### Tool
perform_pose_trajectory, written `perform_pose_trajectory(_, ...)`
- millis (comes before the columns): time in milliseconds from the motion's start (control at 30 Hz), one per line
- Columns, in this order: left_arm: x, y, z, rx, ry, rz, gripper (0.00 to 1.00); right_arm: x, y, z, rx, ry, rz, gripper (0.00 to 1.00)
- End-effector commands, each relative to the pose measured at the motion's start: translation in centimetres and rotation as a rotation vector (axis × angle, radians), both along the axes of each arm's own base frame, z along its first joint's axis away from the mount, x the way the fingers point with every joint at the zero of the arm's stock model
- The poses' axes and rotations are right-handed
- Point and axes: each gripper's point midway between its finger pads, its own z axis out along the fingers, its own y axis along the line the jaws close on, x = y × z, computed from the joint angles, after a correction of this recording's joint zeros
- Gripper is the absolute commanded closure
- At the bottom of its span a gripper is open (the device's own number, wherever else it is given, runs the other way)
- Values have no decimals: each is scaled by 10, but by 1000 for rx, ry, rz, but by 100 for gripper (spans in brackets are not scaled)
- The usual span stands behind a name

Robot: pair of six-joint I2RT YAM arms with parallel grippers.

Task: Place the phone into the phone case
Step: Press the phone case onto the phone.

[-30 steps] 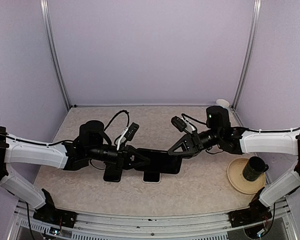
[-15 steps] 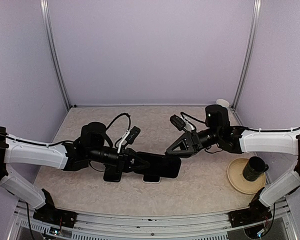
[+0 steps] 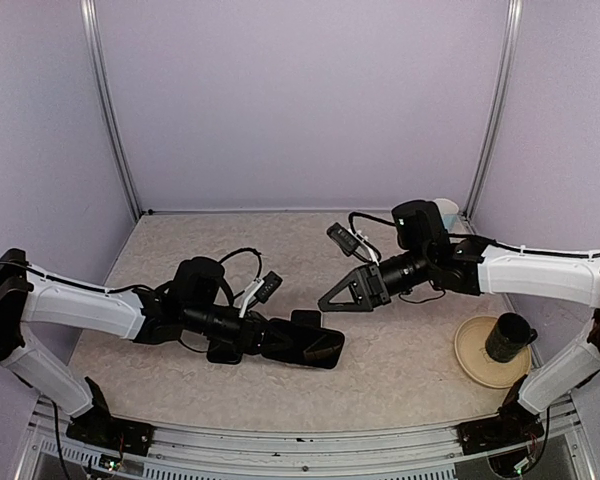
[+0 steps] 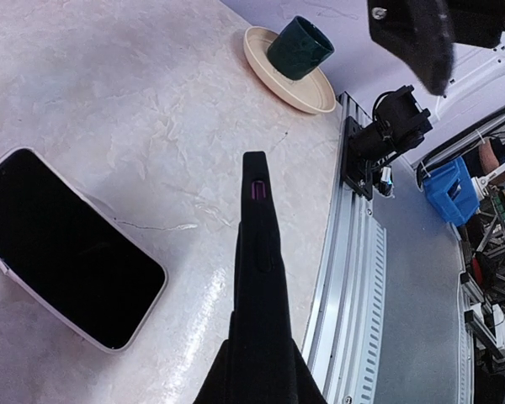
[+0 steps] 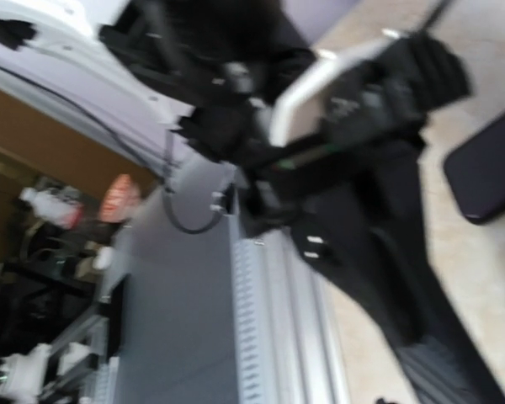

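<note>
My left gripper (image 3: pixel 278 334) is shut on a black phone case (image 3: pixel 315 342) and holds it low over the table's front middle. In the left wrist view the case (image 4: pixel 257 252) shows edge-on, sticking out from my fingers (image 4: pixel 223 387). The phone (image 4: pixel 59 244), with a black screen and a pale rim, lies flat on the table just left of it. In the top view the phone is partly hidden under the case. My right gripper (image 3: pixel 342 296) hangs open and empty above the table, up and right of the case. The right wrist view is blurred.
A beige saucer (image 3: pixel 475 362) with a dark green cup (image 3: pixel 508 338) on it stands at the front right; both show in the left wrist view, saucer (image 4: pixel 261 63) and cup (image 4: pixel 299 48). A white object (image 3: pixel 445 206) sits at the back right corner. The metal frame rail (image 4: pixel 353 278) runs along the table's near edge.
My right gripper has let go of the case and moved slightly to the left. My left gripper has tilted and lowered the case, which now covers part of the phone in the top view.
</note>
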Motion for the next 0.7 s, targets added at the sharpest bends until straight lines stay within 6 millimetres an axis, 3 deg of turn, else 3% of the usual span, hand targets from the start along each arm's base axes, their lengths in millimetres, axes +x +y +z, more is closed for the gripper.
perform_pose_trajectory(0,-7,-8,23,-88,-51,-47,100,7,3,-16,-59,-82,-29,39)
perform_pose_trajectory(667,-29,-13,57,-180,-78,-155,100,-1,21,-56,-157,-151,28,43)
